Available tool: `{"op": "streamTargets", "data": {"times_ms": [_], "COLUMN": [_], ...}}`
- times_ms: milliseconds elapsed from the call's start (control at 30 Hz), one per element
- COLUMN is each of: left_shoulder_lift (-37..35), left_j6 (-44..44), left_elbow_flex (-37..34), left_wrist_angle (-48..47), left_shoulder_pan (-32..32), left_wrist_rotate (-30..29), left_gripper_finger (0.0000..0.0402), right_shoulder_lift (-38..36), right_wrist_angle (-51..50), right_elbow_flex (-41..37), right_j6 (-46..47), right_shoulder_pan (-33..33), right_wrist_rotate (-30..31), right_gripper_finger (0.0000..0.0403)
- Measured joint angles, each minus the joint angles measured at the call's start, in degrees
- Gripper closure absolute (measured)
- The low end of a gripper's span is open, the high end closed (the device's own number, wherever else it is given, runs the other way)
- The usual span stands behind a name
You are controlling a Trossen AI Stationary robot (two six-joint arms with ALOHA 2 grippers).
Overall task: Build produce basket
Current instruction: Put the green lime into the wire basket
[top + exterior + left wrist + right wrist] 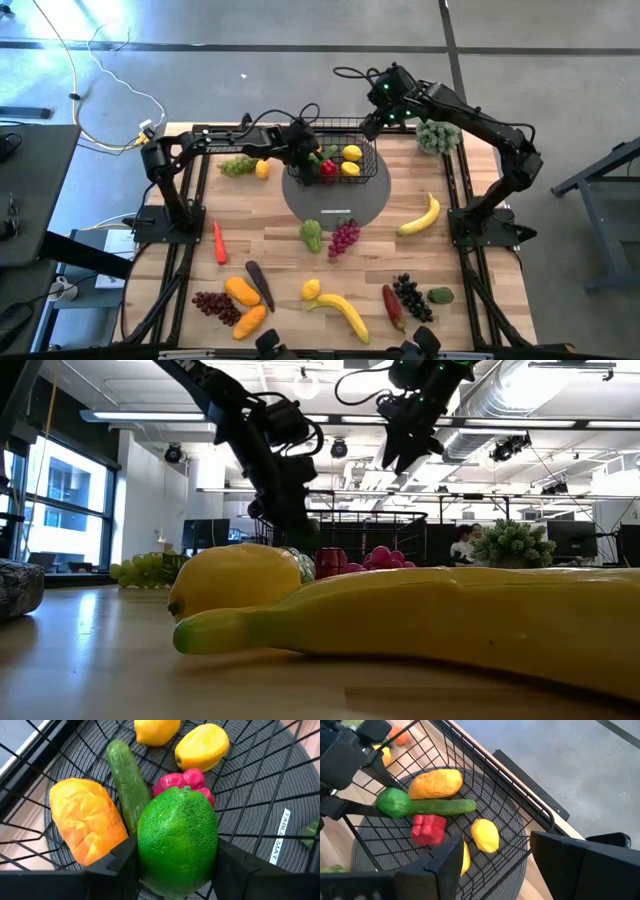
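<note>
The black wire basket (352, 176) stands on a round grey mat (335, 205) at the table's far middle. It holds an orange fruit (85, 820), a green cucumber (127, 777), a red pepper (428, 829) and two lemons (202, 746). My left gripper (312, 152) reaches down into the basket's left part, opening around a pebbly green lime (177, 840). My right gripper (378, 118) hangs open above the basket's far right corner with nothing between its fingers. My left gripper has the lime's two opposite sides (145, 845) between its two fingers (122, 857), slanting down from the table's left. The lime (394, 802) is by the cucumber's end. How high it is in the basket, and whether it rests on the basket floor, I cannot tell.
Loose produce lies on the near half of the table: a banana (420, 217), purple grapes (343, 238), a carrot (219, 243), a second banana (342, 310), dark grapes (412, 297). Green grapes (236, 166) lie far left. A bushy grey-green plant (437, 135) stands far right.
</note>
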Motion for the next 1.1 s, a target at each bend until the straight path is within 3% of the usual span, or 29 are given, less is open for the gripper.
{"op": "streamTargets", "data": {"times_ms": [667,1100], "left_shoulder_lift": [0.1,-1.8], "left_j6": [0.2,3.8], "left_elbow_flex": [3.0,13.2], "left_wrist_angle": [-1.7,-14.9], "left_shoulder_pan": [0.0,-0.1], "left_wrist_rotate": [-0.2,-0.4], "left_gripper_finger": [0.0148,0.0148], "right_shoulder_lift": [0.0,0.0], "right_wrist_angle": [-0.7,-4.9], "right_elbow_flex": [0.0,0.0], "right_j6": [1.1,2.9], "right_shoulder_pan": [0.0,0.8], "right_wrist_rotate": [0.0,-0.6], "right_gripper_finger": [0.0194,0.0194]}}
